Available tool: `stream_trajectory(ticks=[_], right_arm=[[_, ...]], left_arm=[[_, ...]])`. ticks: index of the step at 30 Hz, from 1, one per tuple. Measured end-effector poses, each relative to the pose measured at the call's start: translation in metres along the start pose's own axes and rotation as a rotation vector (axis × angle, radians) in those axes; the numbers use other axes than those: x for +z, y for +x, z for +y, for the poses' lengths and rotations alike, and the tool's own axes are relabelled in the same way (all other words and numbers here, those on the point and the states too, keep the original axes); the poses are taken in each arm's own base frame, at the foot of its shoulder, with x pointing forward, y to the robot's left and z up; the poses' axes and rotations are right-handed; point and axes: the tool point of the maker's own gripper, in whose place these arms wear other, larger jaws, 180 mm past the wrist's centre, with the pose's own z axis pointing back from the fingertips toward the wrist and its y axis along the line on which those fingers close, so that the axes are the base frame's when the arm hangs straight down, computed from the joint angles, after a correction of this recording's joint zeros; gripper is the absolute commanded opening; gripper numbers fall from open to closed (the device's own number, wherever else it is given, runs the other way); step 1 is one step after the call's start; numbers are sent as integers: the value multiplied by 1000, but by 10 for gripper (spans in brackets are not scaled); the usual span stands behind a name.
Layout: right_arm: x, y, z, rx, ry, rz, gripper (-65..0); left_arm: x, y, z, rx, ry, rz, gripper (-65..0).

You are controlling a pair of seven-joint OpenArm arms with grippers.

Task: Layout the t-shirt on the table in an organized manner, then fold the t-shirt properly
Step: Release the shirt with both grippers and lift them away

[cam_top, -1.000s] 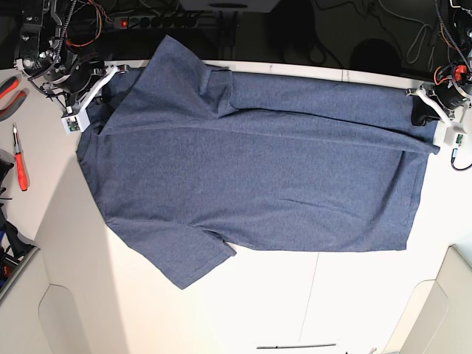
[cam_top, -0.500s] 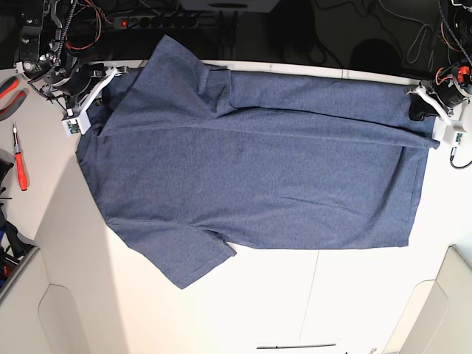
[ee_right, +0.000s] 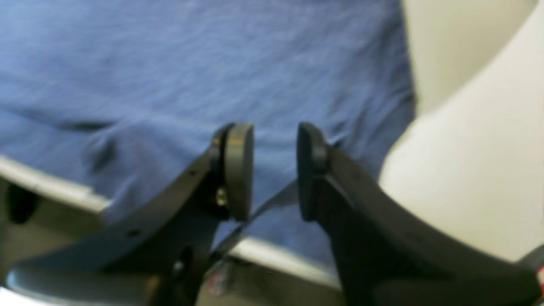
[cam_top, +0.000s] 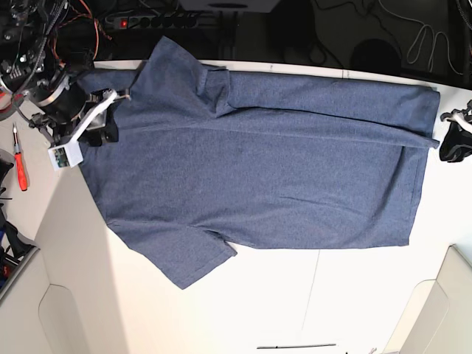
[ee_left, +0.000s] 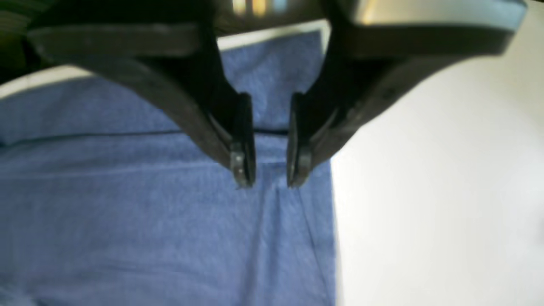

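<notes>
The navy-blue t-shirt (cam_top: pixel 258 166) lies spread flat on the off-white table (cam_top: pixel 295 302), plain side up, with no lettering showing. One sleeve points toward the front (cam_top: pixel 184 262), and the other reaches over the far edge (cam_top: pixel 173 63). A long crease runs along its far side. My right gripper (cam_top: pixel 112 118) stands open over the shoulder area near the far-left edge, holding nothing; in the right wrist view its pads (ee_right: pixel 238 170) stand apart above the cloth (ee_right: pixel 191 63). My left gripper (cam_top: pixel 448 136) is open just off the hem at the right. In the left wrist view its fingertips (ee_left: pixel 242 170) are apart over the hem corner (ee_left: pixel 170 212).
A red-handled screwdriver (cam_top: pixel 21 158) and other tools lie at the table's left edge. A power strip (cam_top: pixel 147 21) and cables sit behind the far edge. A thin dark seam (cam_top: pixel 316 284) crosses the bare front of the table. Pale panels stand at the front corners (cam_top: pixel 446 310).
Both grippers have opened and let go of the shirt's far edge. The left arm has pulled back off the hem to the right. The right arm has shifted toward the front.
</notes>
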Motion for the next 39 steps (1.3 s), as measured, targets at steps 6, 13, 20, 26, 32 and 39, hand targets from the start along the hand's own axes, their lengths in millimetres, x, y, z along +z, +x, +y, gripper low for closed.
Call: stream_trajectory(ticks=[6,13,20,26,32,39], right_arm=[[15,-64,58,-143,150,77,-470],[18,-85,60,-202,149,88,-470],[-17,-121,66,-396,213,157,-470],[-36,-150,84,-524,298,214,-470],[-47,-142,85,-526,338,193,-412],[-43,-143,95,-550,392,217,-650]], left_arm=[[47,20,40,122,95,-145,-484],[78,27,55,214,101,-191,-484],[85,29,59,225,110,-213,-484],[85,29,59,225,110,-211,-484],[85,29,59,225,110,-212,-484],[85,29,59,225,110,-211,-484]])
